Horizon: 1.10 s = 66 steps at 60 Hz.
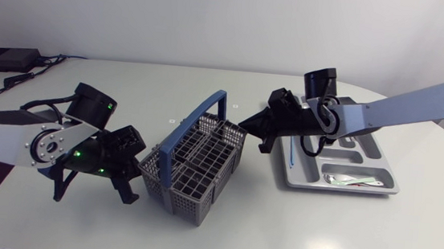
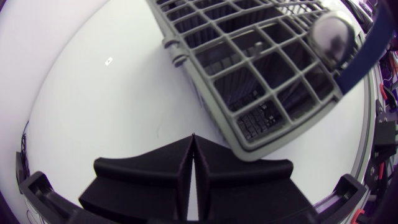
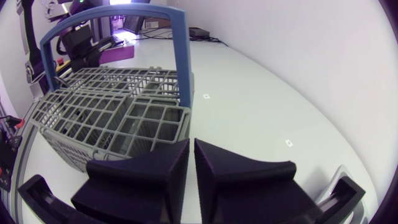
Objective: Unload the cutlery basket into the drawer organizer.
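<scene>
While both pincers sit closed and empty, the cutlery basket [image 1: 175, 186] stands between them.
Left gripper [image 1: 134, 166], fingers pressed together on nothing, is just beside the basket's left wall. A shiny rounded piece [image 2: 333, 37], probably a spoon bowl, stands upright by the blue handle [image 1: 192, 119]. Right gripper [image 1: 246, 127], its fingers barely a sliver apart, points at the basket's right rim and looks better placed to reach in, with the drawer organizer [image 1: 392, 178] just behind it.
</scene>
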Each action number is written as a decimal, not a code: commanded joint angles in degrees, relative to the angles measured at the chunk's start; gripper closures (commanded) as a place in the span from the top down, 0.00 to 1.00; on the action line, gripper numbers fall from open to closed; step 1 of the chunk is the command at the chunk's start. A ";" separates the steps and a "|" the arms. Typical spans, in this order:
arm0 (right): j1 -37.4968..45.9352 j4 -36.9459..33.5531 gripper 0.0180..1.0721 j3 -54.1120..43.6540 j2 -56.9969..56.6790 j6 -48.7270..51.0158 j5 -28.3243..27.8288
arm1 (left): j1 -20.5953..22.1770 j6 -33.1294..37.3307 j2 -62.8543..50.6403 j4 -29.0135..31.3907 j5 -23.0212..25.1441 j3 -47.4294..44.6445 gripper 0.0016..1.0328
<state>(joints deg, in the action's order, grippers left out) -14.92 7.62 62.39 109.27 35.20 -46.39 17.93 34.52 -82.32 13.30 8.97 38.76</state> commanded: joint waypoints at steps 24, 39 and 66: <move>-3.63 -2.08 0.14 -15.46 -11.36 3.21 0.51 | -3.87 -1.65 -12.25 -6.36 2.19 13.80 0.03; -1.61 1.44 0.36 -20.99 -22.53 4.97 7.37 | -7.65 -1.21 -8.38 -6.36 4.56 10.46 0.03; -8.46 -1.82 0.46 -27.32 -40.81 7.25 18.18 | -10.02 -0.77 -3.63 -6.36 8.87 5.36 0.03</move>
<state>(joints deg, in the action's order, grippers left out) -21.96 7.11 37.47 69.36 41.19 -29.63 7.66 34.52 -86.83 7.35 17.15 45.93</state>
